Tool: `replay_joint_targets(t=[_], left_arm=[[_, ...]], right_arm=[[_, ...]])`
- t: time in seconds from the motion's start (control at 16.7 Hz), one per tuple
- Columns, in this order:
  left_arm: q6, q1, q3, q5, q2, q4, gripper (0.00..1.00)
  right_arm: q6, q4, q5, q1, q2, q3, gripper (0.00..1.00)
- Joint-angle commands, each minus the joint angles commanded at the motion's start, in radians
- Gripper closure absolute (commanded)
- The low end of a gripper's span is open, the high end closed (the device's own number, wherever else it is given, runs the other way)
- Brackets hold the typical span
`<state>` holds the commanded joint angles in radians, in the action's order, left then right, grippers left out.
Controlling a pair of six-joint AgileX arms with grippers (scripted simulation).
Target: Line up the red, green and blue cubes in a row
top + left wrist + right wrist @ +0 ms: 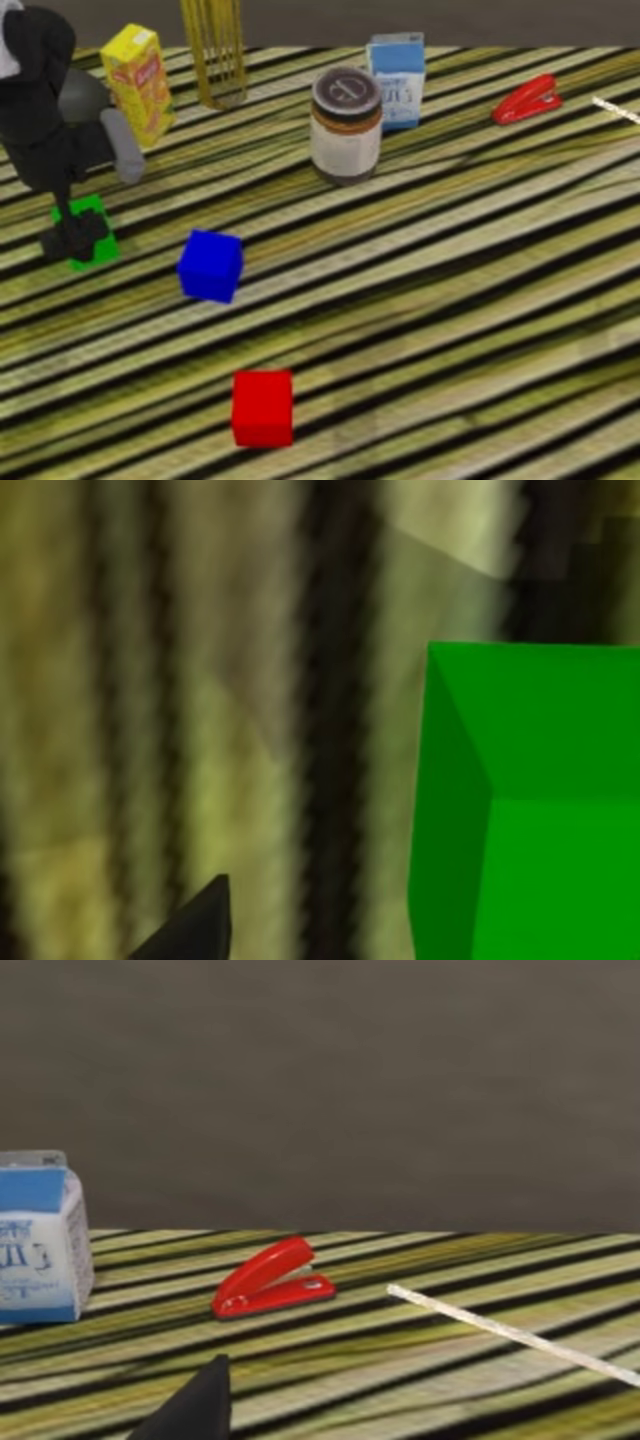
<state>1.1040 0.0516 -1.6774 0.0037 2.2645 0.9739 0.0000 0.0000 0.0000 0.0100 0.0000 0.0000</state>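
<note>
My left fingers [72, 238] sit over the green cube [97, 212] at the table's [450, 300] left; I cannot tell their opening. The blue cube [211, 265] is near, the red cube [262, 407] farther.

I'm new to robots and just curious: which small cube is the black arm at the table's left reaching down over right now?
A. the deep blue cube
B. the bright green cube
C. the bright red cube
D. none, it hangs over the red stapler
B. In the top view the left gripper sits right over the small bright green cube, while the deep blue cube and the bright red cube lie apart from it.
</note>
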Motion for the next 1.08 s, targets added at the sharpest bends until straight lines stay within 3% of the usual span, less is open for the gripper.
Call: replay_joint_targets(t=[0.36, 1.08], left_arm=[[0.001, 0.000, 0.045, 0.000, 0.028, -0.063, 0.00], [0.001, 0.000, 0.045, 0.000, 0.028, -0.063, 0.90]], right_arm=[[0.000, 0.000, 0.000, 0.000, 0.000, 0.000, 0.00], [0.000, 0.000, 0.000, 0.000, 0.000, 0.000, 0.00]])
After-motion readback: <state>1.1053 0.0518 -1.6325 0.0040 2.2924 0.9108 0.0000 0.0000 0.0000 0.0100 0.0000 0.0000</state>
